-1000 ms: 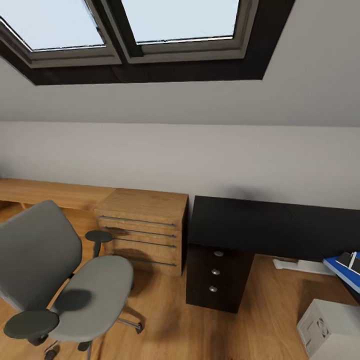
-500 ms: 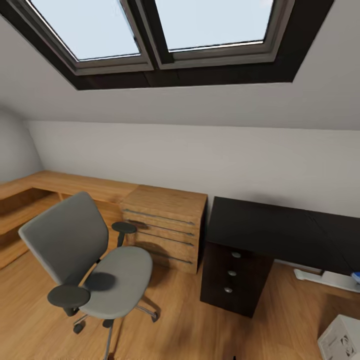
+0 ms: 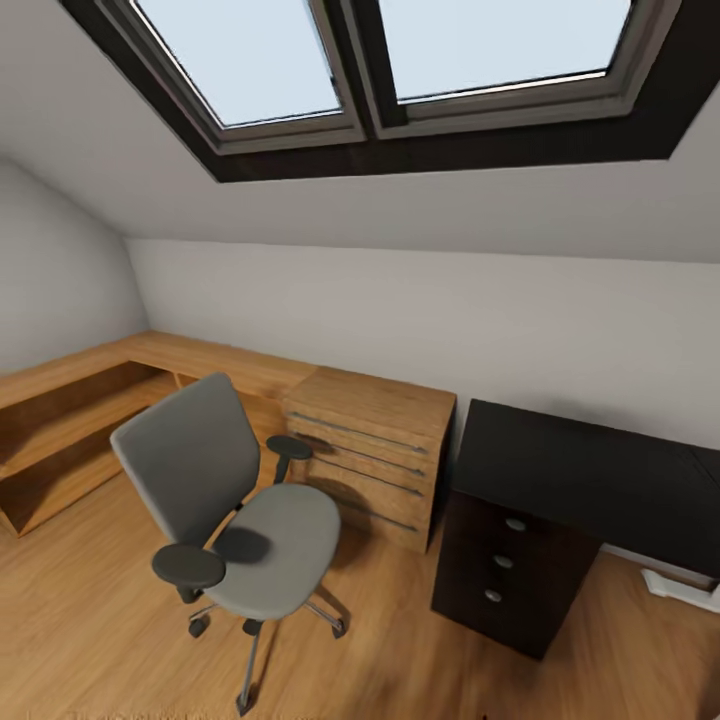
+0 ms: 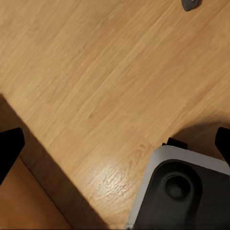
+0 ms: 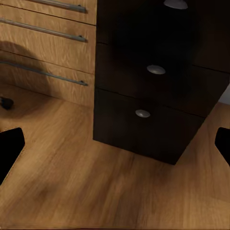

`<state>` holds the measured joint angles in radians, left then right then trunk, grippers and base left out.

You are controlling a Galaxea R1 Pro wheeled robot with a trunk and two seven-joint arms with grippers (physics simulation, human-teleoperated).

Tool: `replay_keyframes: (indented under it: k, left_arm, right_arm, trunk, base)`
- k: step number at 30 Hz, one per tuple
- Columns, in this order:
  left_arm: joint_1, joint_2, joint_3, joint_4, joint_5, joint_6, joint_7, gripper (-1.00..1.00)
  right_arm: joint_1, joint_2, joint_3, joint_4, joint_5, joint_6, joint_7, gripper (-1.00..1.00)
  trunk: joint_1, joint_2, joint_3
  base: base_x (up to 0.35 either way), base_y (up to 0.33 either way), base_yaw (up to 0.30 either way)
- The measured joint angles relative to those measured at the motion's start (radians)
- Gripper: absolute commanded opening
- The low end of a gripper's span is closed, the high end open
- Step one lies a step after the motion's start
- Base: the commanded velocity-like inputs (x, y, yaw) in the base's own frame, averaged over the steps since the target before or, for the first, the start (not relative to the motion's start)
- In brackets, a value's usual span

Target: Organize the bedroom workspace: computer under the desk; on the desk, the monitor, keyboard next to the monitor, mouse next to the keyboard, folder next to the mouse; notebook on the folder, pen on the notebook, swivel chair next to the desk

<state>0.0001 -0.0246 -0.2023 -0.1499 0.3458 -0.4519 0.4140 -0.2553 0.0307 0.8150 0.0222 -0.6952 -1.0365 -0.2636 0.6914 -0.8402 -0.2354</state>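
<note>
The bedroom is seen from the head view as an attic space: a sloped grey ceiling (image 3: 420, 215) is cut by two dark-framed skylights (image 3: 400, 70), and a light wood floor (image 3: 90, 620) is laid below. A long low wood shelf (image 3: 70, 410) is run along the left wall and round the corner. At the right, part of the desk (image 3: 590, 470) is shown, its glossy black top bare where visible, with a stack of black drawers (image 3: 505, 565) under its left end. A light wood drawer unit (image 3: 375, 455) is set just beside those drawers, against the back wall. The swivel chair (image 3: 245, 525) is stood on the floor in front of the wood unit, near the desk but apart from it; its grey seat is bare and its black armrests are seen on both sides. A white foot of the desk (image 3: 685, 590) is seen at the right edge. In the right wrist view, the right gripper (image 5: 115, 143) is spread wide, its dark fingertips (image 5: 9, 146) being kept to the frame edges, nothing between them, with the black drawers ahead. In the left wrist view, the left gripper (image 4: 115, 143) is likewise released and empty above the floor, with a grey-white part of the robot's base (image 4: 182, 191) close by and a small dark object (image 4: 190, 4), too small to identify, at the edge.
</note>
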Motion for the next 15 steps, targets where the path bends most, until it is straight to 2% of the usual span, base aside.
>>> replay_keyframes:
  k: [3,7,11,15]
  left_arm:
    - [0.000,0.000,-0.001,0.006,0.000,0.000,0.000,1.00]
    - [0.000,0.000,-0.001,0.008,0.000,0.000,0.000,1.00]
    - [0.000,-0.001,-0.002,0.008,-0.001,0.000,-0.002,1.00]
    - [0.000,-0.022,-0.007,0.008,-0.001,0.000,-0.003,1.00]
  right_arm:
    - [0.000,-0.001,0.000,0.000,-0.001,0.010,0.001,1.00]
    - [0.000,0.003,0.001,0.000,-0.002,0.077,0.003,1.00]
    - [0.000,0.002,0.000,-0.001,-0.003,0.085,0.002,1.00]
    - [0.000,0.000,-0.001,-0.001,-0.003,0.085,0.001,1.00]
  trunk:
    - [0.000,0.000,0.000]
    - [0.000,0.000,0.000]
    - [0.000,0.000,0.000]
    - [0.000,0.000,0.000]
  base:
    - [0.000,0.000,0.281]
    - [0.000,0.000,0.281]
    - [0.000,0.000,0.281]
    - [0.000,0.000,0.281]
